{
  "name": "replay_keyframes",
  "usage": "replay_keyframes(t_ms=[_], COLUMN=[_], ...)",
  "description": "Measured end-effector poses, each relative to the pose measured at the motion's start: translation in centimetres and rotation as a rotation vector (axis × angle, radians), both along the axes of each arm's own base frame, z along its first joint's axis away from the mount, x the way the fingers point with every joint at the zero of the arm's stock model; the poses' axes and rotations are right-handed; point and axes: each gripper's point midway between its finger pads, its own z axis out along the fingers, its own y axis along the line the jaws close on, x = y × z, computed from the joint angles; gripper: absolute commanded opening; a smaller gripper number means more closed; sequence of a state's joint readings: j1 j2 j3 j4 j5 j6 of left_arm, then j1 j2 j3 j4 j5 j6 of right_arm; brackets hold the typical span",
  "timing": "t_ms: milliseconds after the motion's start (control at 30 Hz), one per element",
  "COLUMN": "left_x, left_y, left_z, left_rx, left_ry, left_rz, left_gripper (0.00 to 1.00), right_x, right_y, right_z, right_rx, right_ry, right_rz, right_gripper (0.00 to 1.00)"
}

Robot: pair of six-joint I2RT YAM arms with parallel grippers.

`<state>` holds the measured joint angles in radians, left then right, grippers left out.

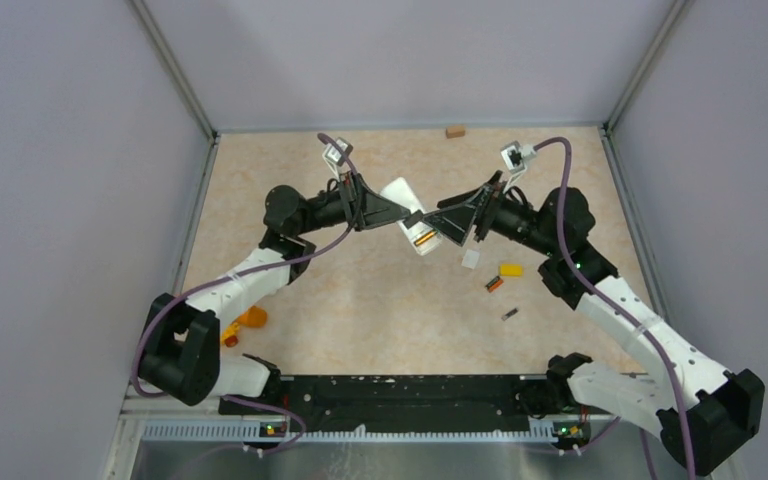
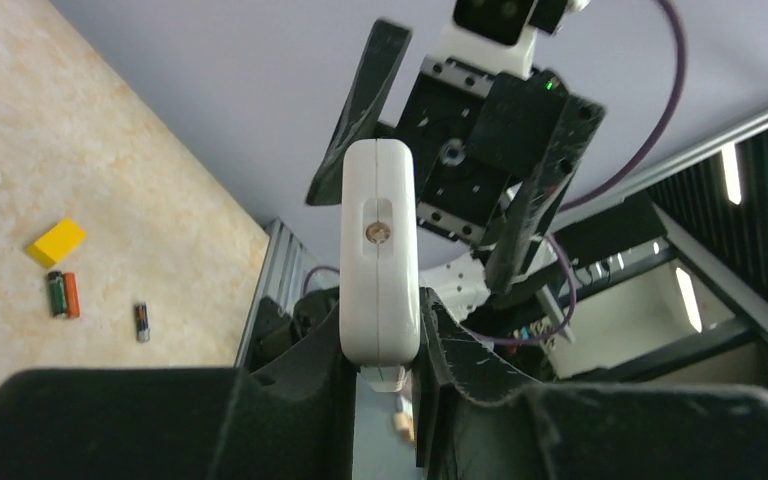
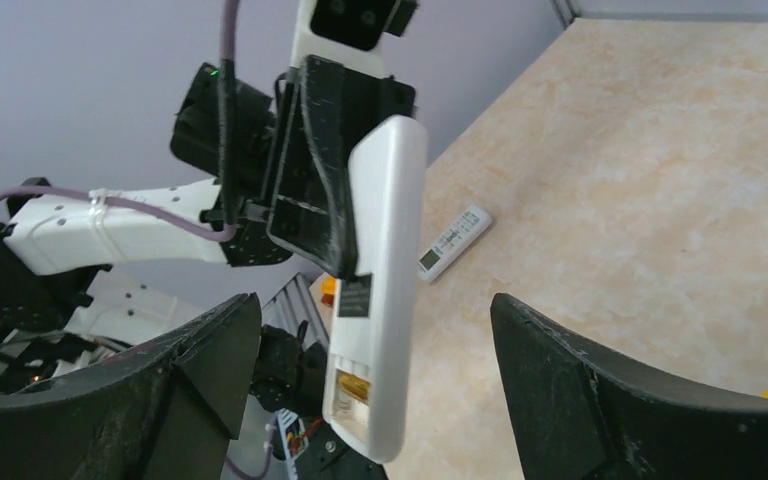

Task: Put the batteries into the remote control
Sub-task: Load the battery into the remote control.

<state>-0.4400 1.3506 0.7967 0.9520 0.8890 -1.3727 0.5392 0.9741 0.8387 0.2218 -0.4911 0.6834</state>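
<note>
My left gripper (image 1: 400, 212) is shut on the white remote control (image 1: 412, 228) and holds it above the table's middle. In the left wrist view the remote (image 2: 380, 240) stands edge-on between my fingers (image 2: 455, 350). In the right wrist view its back (image 3: 385, 270) faces me, with the battery recess open and one gold-orange battery (image 3: 352, 386) inside. My right gripper (image 3: 375, 305) is wide open, its fingers either side of the remote's recess end without touching. Two batteries (image 1: 495, 284) lie side by side on the table, and a dark one (image 1: 509, 314) lies nearer.
A small white cover piece (image 1: 471, 259) and a yellow block (image 1: 511, 269) lie by the loose batteries. A larger orange cylinder (image 1: 250, 320) lies near the left arm. A brown block (image 1: 455, 131) sits at the far edge. A second, buttoned remote (image 3: 453, 240) lies on the table.
</note>
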Motion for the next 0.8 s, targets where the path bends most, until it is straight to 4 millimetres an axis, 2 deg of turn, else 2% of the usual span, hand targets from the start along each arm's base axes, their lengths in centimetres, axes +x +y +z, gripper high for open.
replay_keyframes(t_ms=[133,267,367,433,500,567,633,700,800], left_x=[-1.3,-2.3,-3.0,-3.4,-3.6,-3.5,-3.5,-3.5,-3.1], left_y=[-0.2,-0.3,-0.2,-0.1,0.0,0.0,0.0,0.0,0.1], left_z=[-0.8,-0.8,-0.7,-0.5,-0.3,-0.7,-0.8,-0.8,-0.1], left_rx=[0.057,0.083,0.096,0.101,0.104,0.12,0.133,0.143,0.137], left_ry=[-0.048,-0.101,-0.13,-0.147,-0.174,-0.17,-0.166,-0.169,-0.141], left_rz=[-0.084,-0.164,-0.215,-0.237,-0.248,-0.248,-0.237,-0.222,-0.163], left_gripper=[0.0,0.0,0.0,0.0,0.0,0.15,0.23,0.38,0.47], right_x=[-1.7,-3.2,-4.0,-4.3,-4.5,-4.9,-5.0,-5.1,-4.6], right_y=[0.4,1.1,1.8,2.2,2.4,2.7,2.8,2.9,2.9], right_z=[1.0,-0.3,-1.8,-2.6,-3.4,-3.2,-3.3,-3.4,-3.2], right_rx=[-0.021,-0.07,-0.09,-0.089,-0.081,-0.05,-0.019,0.015,0.061], right_ry=[-0.037,-0.026,0.02,0.048,0.079,0.089,0.114,0.132,0.136], right_rz=[0.094,0.21,0.3,0.342,0.373,0.402,0.403,0.4,0.365], right_gripper=[0.84,0.74,0.57,0.38,0.26,0.12,0.02,0.0,0.0])
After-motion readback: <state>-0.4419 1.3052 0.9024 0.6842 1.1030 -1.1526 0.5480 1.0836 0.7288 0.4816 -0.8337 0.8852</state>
